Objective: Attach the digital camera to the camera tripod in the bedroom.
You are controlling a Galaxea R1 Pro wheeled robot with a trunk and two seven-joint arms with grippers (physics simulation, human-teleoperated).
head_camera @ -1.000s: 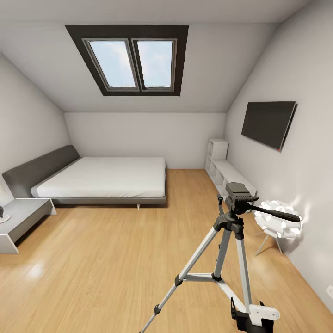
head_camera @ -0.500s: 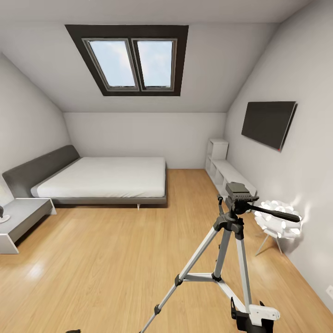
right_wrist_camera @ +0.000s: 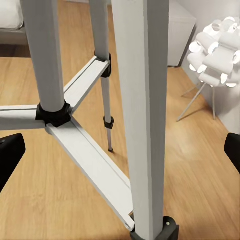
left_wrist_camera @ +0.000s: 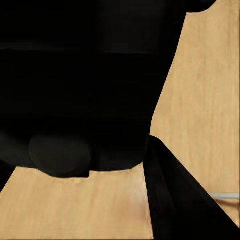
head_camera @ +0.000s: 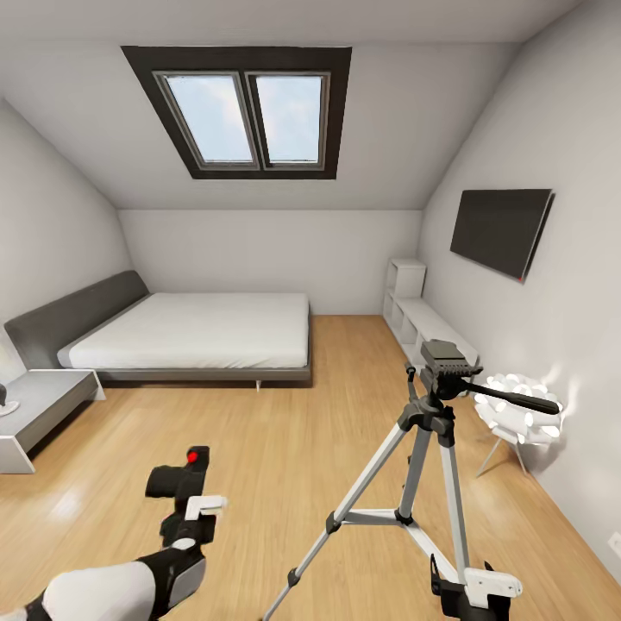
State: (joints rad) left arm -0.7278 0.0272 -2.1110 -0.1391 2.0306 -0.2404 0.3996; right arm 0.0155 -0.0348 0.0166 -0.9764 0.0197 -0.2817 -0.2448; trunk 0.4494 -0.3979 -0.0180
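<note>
Head view is showing the left hand [head_camera: 194, 509] gripping the digital camera [head_camera: 181, 481], with the camera tripod [head_camera: 423, 483] head lying up and rightward, nearer the wide-spread right hand [head_camera: 470, 595].

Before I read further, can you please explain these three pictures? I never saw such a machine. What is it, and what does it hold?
It is a two-armed robot in a simulated bedroom. The wide picture comes from its head camera. There the left pincer holds up the digital camera, black with a red button. The camera tripod stands on the wood floor, its head bare. The dark close-up is the left wrist camera, mostly blocked by the camera body. The last is the right wrist camera: the right pincer is open around a tripod leg.
</note>
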